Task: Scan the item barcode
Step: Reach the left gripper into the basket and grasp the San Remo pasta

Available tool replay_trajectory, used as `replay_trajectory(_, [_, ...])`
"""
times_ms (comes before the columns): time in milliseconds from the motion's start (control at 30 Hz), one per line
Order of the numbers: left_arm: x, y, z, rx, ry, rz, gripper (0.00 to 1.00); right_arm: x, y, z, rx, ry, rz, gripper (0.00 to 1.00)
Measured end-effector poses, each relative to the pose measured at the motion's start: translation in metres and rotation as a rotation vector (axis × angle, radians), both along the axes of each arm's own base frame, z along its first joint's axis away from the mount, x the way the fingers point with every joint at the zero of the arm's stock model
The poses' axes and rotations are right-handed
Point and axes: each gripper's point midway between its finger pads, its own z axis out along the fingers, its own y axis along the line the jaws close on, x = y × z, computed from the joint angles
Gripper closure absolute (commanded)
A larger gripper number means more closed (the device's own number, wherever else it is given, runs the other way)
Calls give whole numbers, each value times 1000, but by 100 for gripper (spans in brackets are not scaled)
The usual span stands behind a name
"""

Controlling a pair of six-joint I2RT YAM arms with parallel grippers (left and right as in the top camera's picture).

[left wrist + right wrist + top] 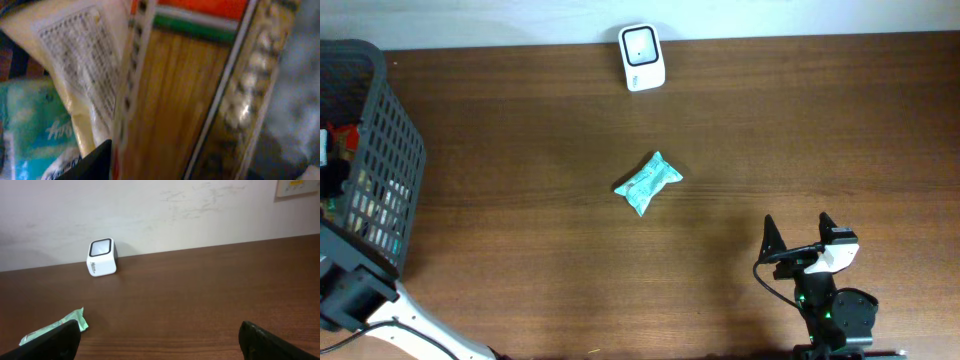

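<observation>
your left pincer's fingertip (94, 161) sits in the basket (395, 150) at 9 o'clock, grip unreadable; crowded packs (165, 100) could snag together. right pincer (800, 238) gapes at 5 o'clock.

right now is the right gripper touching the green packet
Apart. The overhead view shows a wide stretch of table between the right gripper and the green packet.
</observation>
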Motion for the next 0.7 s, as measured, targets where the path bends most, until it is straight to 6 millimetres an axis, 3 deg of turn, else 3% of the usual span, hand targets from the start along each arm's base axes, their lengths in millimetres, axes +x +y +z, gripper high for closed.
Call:
replay_trajectory(200, [-24,-2,29,-17,12,41,25,0,0,0,0,0,0,1])
replay_trajectory(400, [-53,-1,28,-40,92,85,8,0,0,0,0,0,0,1])
replay_trajectory(567, [-72,7,16,-49,121,96,7,0,0,0,0,0,0,1])
replay_trajectory(700, [-70,11,14,-39,114,92,11,0,0,0,0,0,0,1])
